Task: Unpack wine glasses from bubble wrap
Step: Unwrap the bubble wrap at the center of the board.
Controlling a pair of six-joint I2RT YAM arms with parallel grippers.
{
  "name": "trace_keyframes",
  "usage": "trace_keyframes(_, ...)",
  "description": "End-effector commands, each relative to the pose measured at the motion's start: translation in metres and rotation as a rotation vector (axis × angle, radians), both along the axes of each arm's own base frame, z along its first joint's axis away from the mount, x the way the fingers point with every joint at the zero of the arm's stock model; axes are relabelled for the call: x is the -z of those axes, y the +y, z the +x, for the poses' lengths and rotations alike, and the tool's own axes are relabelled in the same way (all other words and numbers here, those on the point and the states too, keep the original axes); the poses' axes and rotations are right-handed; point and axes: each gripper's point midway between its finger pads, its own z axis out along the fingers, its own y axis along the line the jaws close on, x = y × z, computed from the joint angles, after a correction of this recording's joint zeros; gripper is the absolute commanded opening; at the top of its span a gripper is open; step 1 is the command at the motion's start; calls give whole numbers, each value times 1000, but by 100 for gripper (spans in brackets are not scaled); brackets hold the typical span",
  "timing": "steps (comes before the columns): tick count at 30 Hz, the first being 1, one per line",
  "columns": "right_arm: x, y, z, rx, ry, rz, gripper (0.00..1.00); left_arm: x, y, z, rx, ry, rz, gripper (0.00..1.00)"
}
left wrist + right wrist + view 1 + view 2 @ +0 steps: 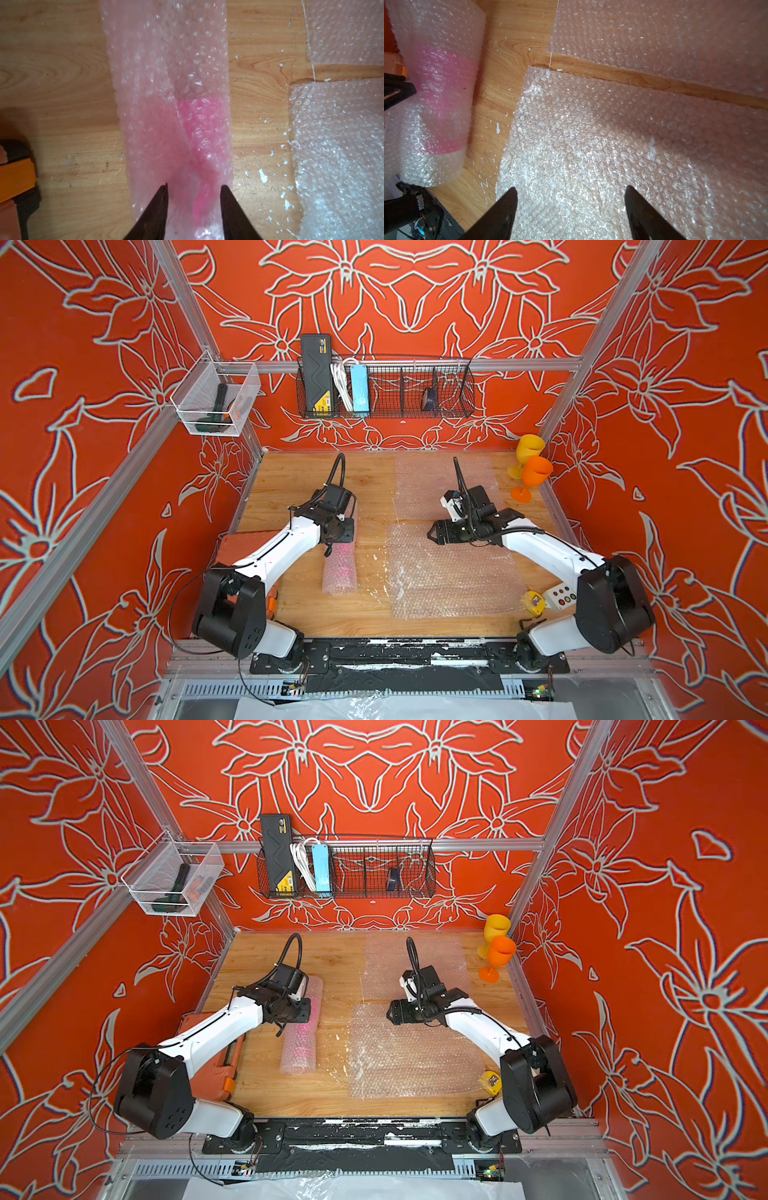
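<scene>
Left jaws, right up at the lens, are parted at the middle of the rolled bubble wrap (pixel 340 572) at 9 o'clock on the worktop (pixel 299 477). The pink glass (pixel 201 128) shows through it. Right jaws hang wide apart and empty over a flat sheet (pixel 449 585) at 4 o'clock. Yellow glass (pixel 530 448) and orange glass (pixel 536 472) stand free at 2 o'clock. We reckon it's the last unwrap: find the loose edge and unroll gently. Squishy, slippery film around a hard, smooth plastic cup.
</scene>
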Motion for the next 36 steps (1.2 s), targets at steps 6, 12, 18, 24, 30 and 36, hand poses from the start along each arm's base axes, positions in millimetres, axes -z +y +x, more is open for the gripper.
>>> trace_keyframes(6,0,9,1,-22,5,24,81,-5,5,-7,5,-17,9,41)
trace_keyframes(12,3,10,1,-25,9,20,81,12,-4,-18,24,35,-43,41)
trace_keyframes(18,8,11,0,-27,18,23,81,-1,-14,-19,36,10,-110,42)
trace_keyframes(24,11,12,-1,-31,25,19,81,-32,-25,-15,59,-69,-180,44)
trace_keyframes(30,12,12,-1,-31,26,19,81,-22,-30,-24,76,-31,-164,44)
trace_keyframes(36,12,12,-2,-34,27,21,81,6,-19,-32,45,36,-93,43)
